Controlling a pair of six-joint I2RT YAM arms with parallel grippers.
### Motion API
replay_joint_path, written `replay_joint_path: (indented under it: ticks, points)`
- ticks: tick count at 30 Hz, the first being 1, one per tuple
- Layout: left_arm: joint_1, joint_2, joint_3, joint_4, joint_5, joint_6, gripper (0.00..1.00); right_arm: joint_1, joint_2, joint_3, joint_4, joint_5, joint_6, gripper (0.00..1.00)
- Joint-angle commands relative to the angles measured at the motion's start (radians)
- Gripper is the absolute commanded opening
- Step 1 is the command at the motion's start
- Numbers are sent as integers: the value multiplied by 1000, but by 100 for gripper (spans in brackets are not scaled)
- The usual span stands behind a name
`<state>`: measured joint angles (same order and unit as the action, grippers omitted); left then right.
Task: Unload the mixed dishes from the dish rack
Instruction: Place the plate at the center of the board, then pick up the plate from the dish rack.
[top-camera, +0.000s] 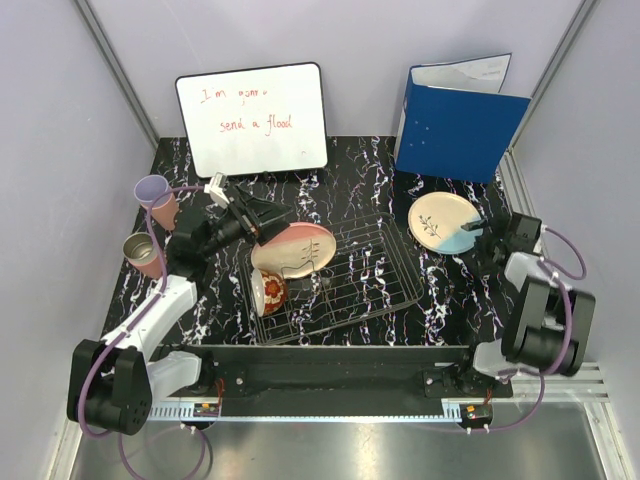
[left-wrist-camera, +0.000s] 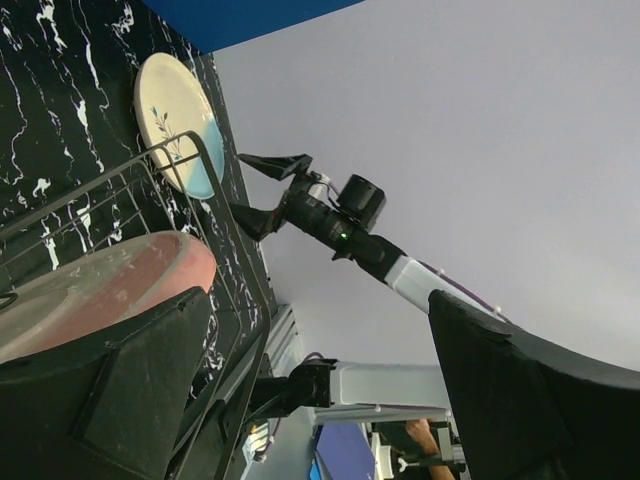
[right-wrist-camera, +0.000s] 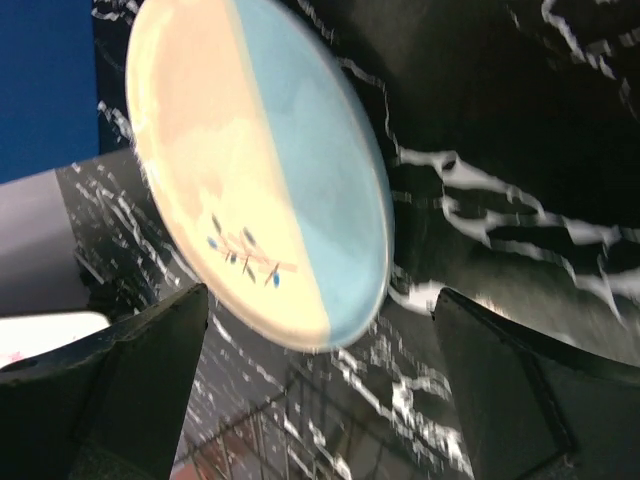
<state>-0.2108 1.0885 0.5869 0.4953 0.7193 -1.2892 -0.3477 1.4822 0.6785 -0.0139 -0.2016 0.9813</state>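
Observation:
The black wire dish rack (top-camera: 345, 275) sits mid-table. A cream-pink plate (top-camera: 295, 250) leans inside its left end, with a small cream-and-brown bowl (top-camera: 270, 292) in front of it. My left gripper (top-camera: 250, 215) hovers open at that plate's upper left edge. In the left wrist view the plate (left-wrist-camera: 110, 285) lies beside the left finger, and nothing is between the fingers (left-wrist-camera: 530, 400). A second plate (top-camera: 443, 222) with a blue edge lies flat on the table right of the rack. My right gripper (top-camera: 480, 228) is open beside its near right rim, and the plate (right-wrist-camera: 260, 170) is beyond the fingertips.
Lavender (top-camera: 152, 188) and pink (top-camera: 165, 208) tumblers stand at the table's left edge. A whiteboard (top-camera: 252, 120) and a blue folder (top-camera: 460, 125) lean against the back wall. The rack's right half holds nothing.

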Motion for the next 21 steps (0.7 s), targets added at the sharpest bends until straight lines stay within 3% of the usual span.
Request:
replay_joint_path:
  ticks: [1,6,11,17,20,21]
  points:
    - [-4,-4,46,-60,35,71,99,1,-224,-30,-112,16,-18,100]
    - [-4,-47,140,-285,-29,239,99,4,-532,6,-236,11,-26,100]
    - [-9,-131,283,-603,-187,441,99,105,-658,99,-371,34,-56,100]
    - [-18,-141,416,-770,-365,675,99,177,-757,107,-360,-57,-56,100]
    - [-109,-119,482,-776,-445,945,99,225,-792,93,-295,-148,-55,100]
    - [-155,-107,497,-791,-510,1135,99,240,-801,90,-285,-162,-56,100]
